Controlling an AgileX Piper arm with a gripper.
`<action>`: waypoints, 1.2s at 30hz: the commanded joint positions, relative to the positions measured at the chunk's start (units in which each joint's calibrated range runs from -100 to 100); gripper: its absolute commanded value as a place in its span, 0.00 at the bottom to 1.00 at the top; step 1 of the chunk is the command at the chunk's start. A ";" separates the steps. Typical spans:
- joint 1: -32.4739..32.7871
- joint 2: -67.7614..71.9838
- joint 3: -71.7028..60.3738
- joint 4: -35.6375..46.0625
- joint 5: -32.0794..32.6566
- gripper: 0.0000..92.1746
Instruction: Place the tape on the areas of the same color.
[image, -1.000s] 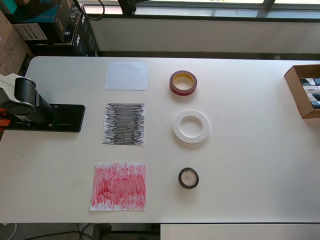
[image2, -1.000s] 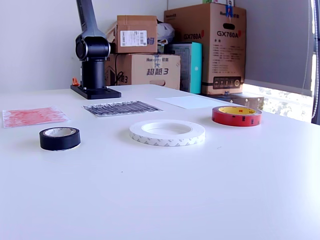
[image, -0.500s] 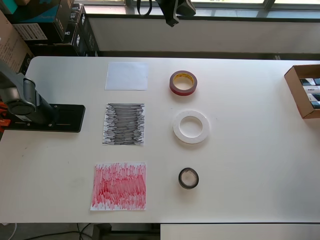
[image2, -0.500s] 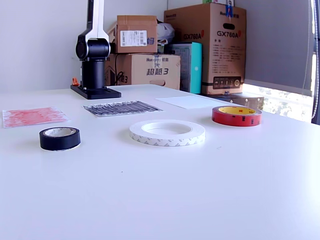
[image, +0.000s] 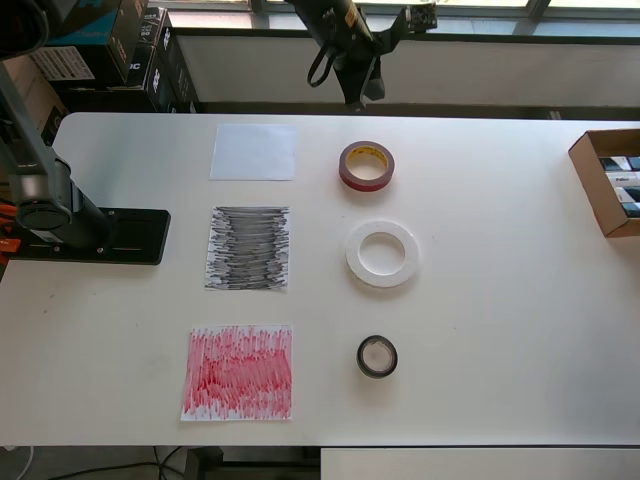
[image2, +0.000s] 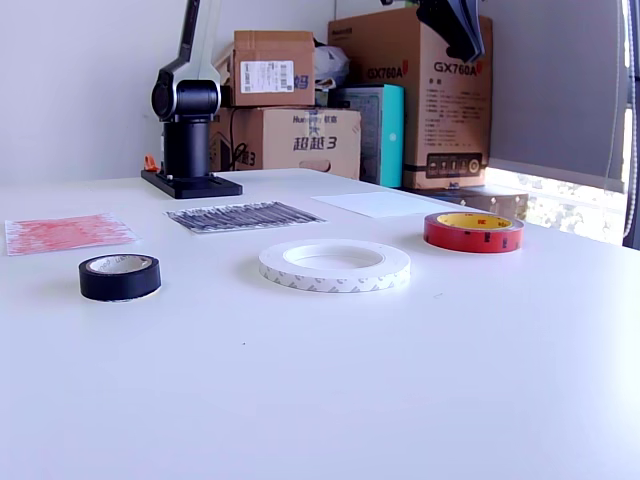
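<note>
From above, three rolls stand in a column: the red tape (image: 366, 166) at about 12 o'clock of the table (image: 500, 300), the white tape (image: 381, 253) near the middle, the black tape (image: 377, 357) toward 6 o'clock. At 9 o'clock of each lies a sheet: the white sheet (image: 254, 151), the black sheet (image: 249, 248), the red sheet (image: 239, 372). No roll is on a sheet yet.

The gripper (image: 362, 82) hangs high at 12 o'clock of the red tape, holding nothing; its jaws are fully shut.

The rolls look light and stiff, likely to slide on the smooth top. The rim, pinched through the open core, seems the surest hold. The white roll is flat and wide, so harder to span.

Behind, a cardboard box (image2: 432, 95) reads "GX760A"; the red roll's inner print is too small to read.
</note>
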 joint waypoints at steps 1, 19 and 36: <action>0.08 2.83 -0.15 1.11 -0.34 0.01; -4.02 7.88 8.21 0.17 -3.61 0.01; -4.97 8.35 11.39 -10.60 -13.03 0.34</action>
